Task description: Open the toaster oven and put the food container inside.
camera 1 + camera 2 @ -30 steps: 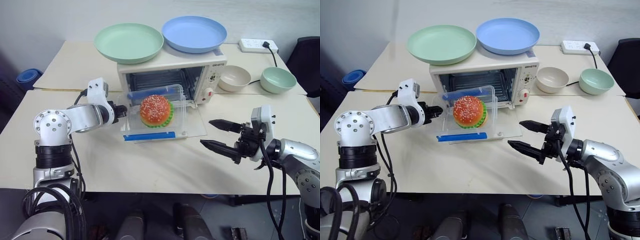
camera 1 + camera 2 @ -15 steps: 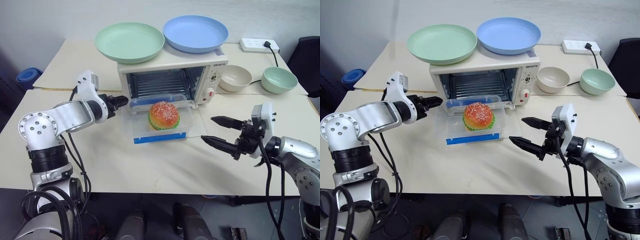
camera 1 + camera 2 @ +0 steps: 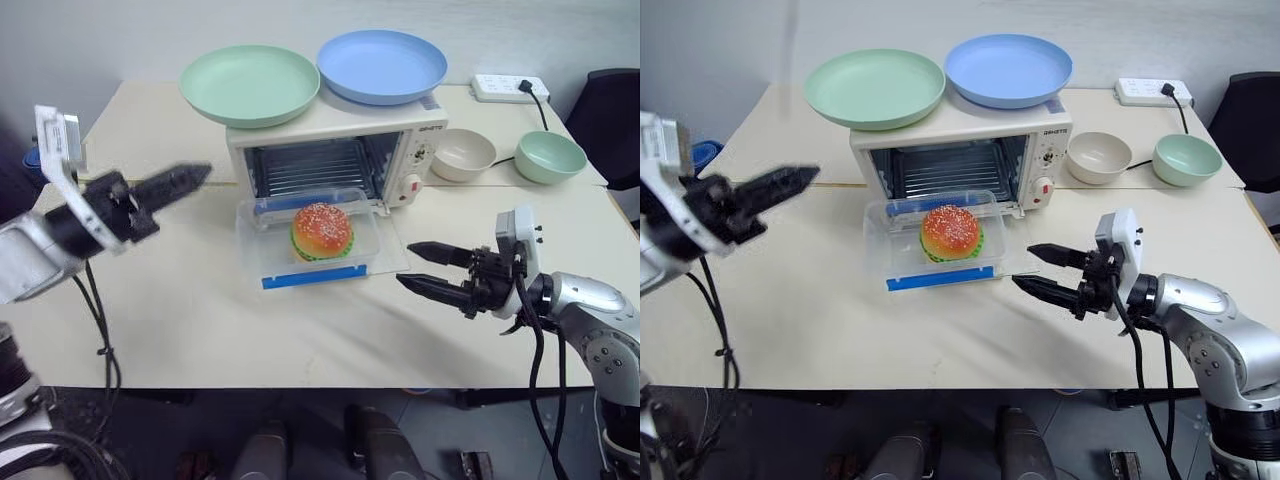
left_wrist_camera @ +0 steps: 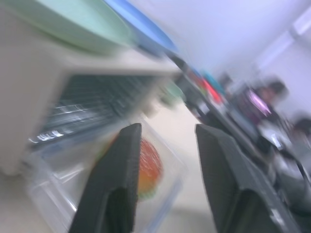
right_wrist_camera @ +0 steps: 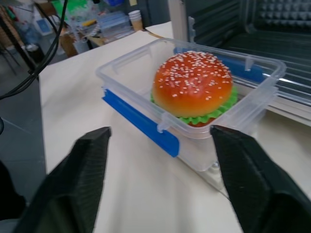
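The food container [image 3: 937, 243] sits on the lowered door of the toaster oven [image 3: 962, 146]; pushed unevenly by the parted, empty right end effector [image 3: 1048, 272], it could skew or snag. The left end effector [image 4: 167, 160] is parted, empty.

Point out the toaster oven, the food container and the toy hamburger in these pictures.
toaster oven [image 3: 340, 125]: left eye view, on its cream top front edge.
food container [image 3: 305, 279]: left eye view, on its near blue clip.
toy hamburger [image 5: 193, 83]: right wrist view, on the sesame bun's top.

Cream-white toaster oven [image 3: 340, 150] on table [image 3: 200, 320], glass door [image 3: 385, 250] folded down flat, rack visible inside. Clear food container [image 3: 305, 245] with blue clips and toy hamburger [image 3: 321, 231] sits flat on the open door.
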Robot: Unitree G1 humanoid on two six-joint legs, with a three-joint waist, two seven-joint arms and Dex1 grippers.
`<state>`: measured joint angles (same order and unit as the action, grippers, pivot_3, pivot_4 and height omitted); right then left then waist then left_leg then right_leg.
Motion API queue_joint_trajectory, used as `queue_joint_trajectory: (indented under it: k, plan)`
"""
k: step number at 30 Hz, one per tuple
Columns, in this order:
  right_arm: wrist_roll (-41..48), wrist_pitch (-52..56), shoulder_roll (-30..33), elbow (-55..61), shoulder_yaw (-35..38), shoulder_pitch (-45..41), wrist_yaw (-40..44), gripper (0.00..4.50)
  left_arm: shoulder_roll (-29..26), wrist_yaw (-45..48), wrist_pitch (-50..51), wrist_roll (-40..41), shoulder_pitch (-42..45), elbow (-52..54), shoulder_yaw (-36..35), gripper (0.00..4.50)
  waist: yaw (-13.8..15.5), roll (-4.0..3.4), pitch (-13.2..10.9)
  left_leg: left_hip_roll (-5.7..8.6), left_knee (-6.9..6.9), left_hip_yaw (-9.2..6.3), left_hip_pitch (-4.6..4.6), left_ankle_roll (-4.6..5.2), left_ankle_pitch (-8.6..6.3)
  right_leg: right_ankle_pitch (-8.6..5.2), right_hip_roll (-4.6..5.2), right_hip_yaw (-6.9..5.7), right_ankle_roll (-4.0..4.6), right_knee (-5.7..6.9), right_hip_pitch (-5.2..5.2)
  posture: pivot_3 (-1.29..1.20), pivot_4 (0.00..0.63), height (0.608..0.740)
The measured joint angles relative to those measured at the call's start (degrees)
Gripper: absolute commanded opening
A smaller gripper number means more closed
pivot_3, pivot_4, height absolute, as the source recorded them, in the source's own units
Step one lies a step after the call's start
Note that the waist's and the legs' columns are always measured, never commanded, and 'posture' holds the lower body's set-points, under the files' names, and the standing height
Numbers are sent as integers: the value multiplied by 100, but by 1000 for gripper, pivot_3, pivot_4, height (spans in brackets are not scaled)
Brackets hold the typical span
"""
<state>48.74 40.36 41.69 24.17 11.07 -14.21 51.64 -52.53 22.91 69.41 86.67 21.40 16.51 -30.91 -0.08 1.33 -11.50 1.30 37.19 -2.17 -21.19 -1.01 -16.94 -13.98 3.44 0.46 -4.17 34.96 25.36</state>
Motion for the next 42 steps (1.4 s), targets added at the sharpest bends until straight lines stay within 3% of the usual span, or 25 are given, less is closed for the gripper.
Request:
queue_joint_trajectory:
  k: [3,4,6,9,11,18,24,29,33,42]
  plan:
    - [-64,-4,-103,50,-326,-33,-20,1105,-414,1420,-522,-1124,-700,449,617,16,2,0,0,-9,0,-2,-1,7,-2,-20,4,1,35,-10,-1,0,150,740]
    - [-151,-7,-168,53,-500,-42,-46,734,-477,1774,-821,-1559,-863,549,847,0,2,0,0,-12,0,-2,-2,8,-1,-50,3,4,88,-15,-2,0,150,740]
    - [-338,-18,-316,50,-826,-75,-141,51,-487,2280,-1372,-2280,-1035,621,1288,0,4,0,0,-14,1,-3,-3,10,1,-51,4,13,89,-14,-2,0,150,740]
    - [-583,-54,-476,42,-1136,-152,-247,16,-448,2634,-2040,-3131,-1080,630,1822,0,4,0,0,-15,0,-4,-5,12,-1,-46,5,23,82,-15,-2,0,150,740]
    - [-861,-162,-615,4,-1381,-236,-335,16,-301,2683,-2366,-3601,-1036,608,2122,0,4,0,0,-15,0,-6,-7,16,-3,-4,6,24,6,-15,-1,0,150,740]
    - [-1931,-562,-1581,-912,-1884,-972,-1158,16,878,1919,-2892,-4955,-104,-122,3022,0,-5,0,0,-12,3,-7,-8,17,-3,14,3,0,-20,-2,4,0,150,740]
    - [-2490,-969,-2040,-1856,-1899,-1650,-1402,16,1581,1484,-3072,-5471,591,-647,3131,0,-17,0,0,-8,3,-7,-10,16,-4,17,5,-1,-25,5,10,0,150,740]
    - [-2747,-1251,-2216,-2441,-1898,-1908,-1411,16,1828,1353,-3167,-5759,801,-1027,3123,0,-17,0,0,-9,4,-8,-12,15,-4,17,3,-3,-25,6,12,0,150,740]
    - [-3055,-1810,-2658,-3602,-1849,-2744,-1658,16,2300,909,-3458,-6057,1430,-1808,3016,0,-23,0,0,-3,12,-4,-10,16,7,34,-1,-2,-27,13,10,0,150,740]
    - [-3435,-2697,-3059,-4761,-1561,-3272,-1955,16,2601,481,-3750,-6298,1939,-2763,2596,0,-72,0,0,-10,1,-3,-27,12,7,36,5,-2,-30,9,18,0,150,740]
